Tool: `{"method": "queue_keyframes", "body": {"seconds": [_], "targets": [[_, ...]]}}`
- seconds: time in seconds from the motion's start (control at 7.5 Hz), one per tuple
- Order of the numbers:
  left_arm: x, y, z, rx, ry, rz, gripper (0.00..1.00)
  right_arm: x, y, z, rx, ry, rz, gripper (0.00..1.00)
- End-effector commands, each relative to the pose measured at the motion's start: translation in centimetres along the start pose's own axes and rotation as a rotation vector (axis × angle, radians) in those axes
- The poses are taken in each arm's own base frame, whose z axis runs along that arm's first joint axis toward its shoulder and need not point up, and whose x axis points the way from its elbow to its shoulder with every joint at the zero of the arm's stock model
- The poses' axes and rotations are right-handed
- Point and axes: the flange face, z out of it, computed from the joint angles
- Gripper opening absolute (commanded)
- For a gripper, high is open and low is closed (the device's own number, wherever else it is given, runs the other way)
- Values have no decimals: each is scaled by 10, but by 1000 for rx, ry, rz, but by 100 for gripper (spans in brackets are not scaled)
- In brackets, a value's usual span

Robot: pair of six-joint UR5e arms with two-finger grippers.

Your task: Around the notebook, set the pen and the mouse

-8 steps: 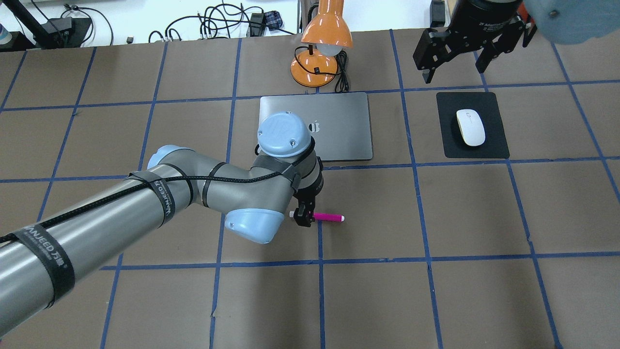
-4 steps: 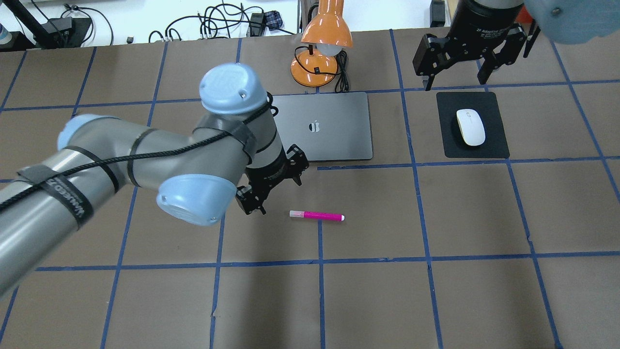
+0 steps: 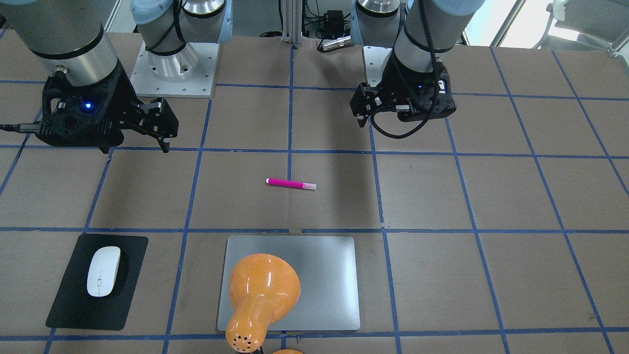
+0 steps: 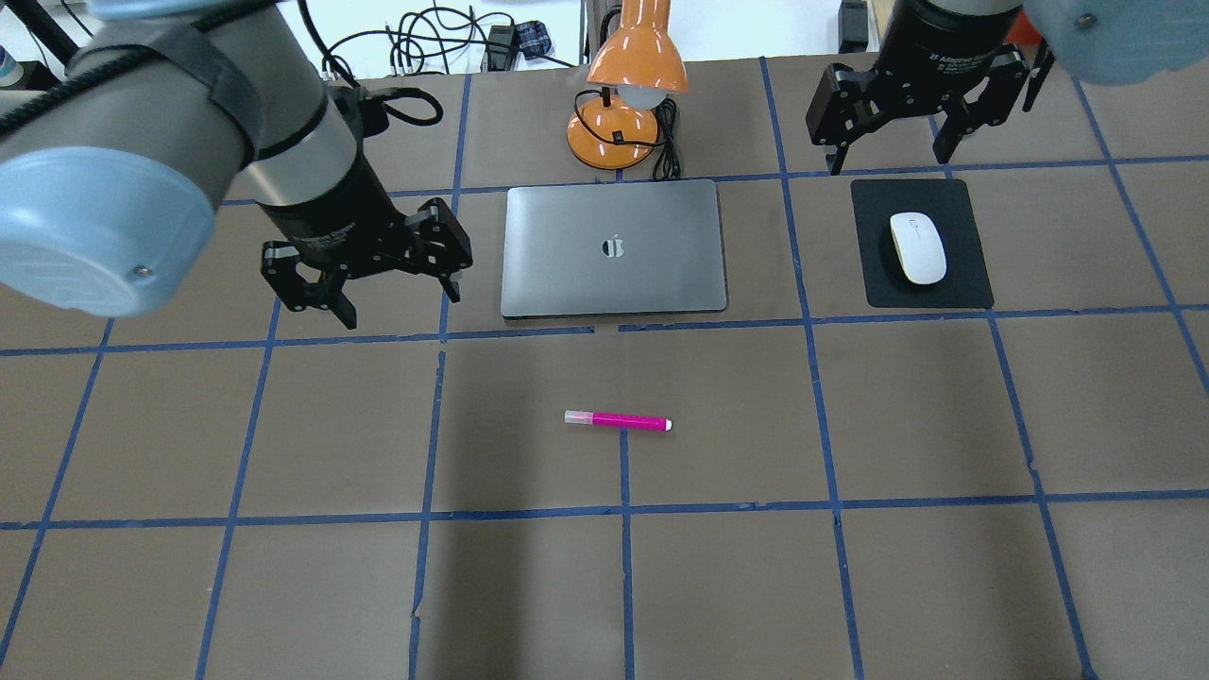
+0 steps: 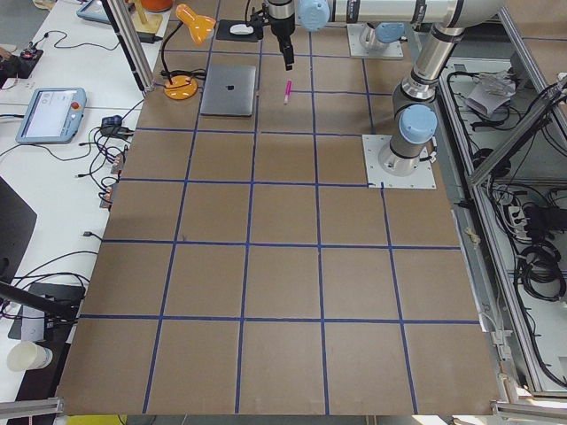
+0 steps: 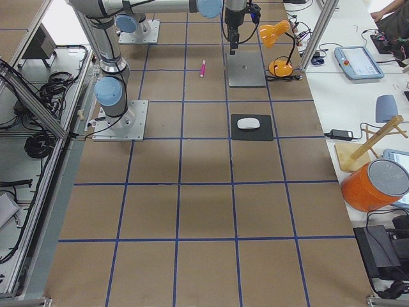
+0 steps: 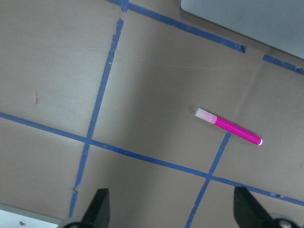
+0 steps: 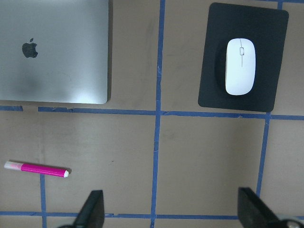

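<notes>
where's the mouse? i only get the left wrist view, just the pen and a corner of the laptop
observer: the mouse lies on a black mouse pad, off to the right of the laptop in the overhead view, not touching it
operator: is the right tool on it
observer: no, the right tool is open and empty, raised well clear of the mouse
operator: anything behind the laptop
observer: an orange desk lamp stands just beyond its far edge
</notes>
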Motion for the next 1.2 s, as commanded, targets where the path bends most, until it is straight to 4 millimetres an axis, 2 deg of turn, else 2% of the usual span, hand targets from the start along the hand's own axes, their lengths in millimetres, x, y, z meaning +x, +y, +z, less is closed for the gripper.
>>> {"method": "queue_keyframes", "body": {"seconds": [0.0, 0.13, 0.27, 1.07], "targets": [[-32, -19, -25, 131, 14, 86, 100, 0, 0, -1, 2, -3, 3, 100], [-36, -26, -21, 145, -33, 97, 100, -1, 0, 1, -1, -6, 8, 100], [-38, -25, -22, 149, -58, 105, 100, -1, 0, 1, -1, -11, 12, 100], [-41, -27, -29, 161, -50, 97, 100, -2, 0, 2, -5, -16, 12, 100]]}}
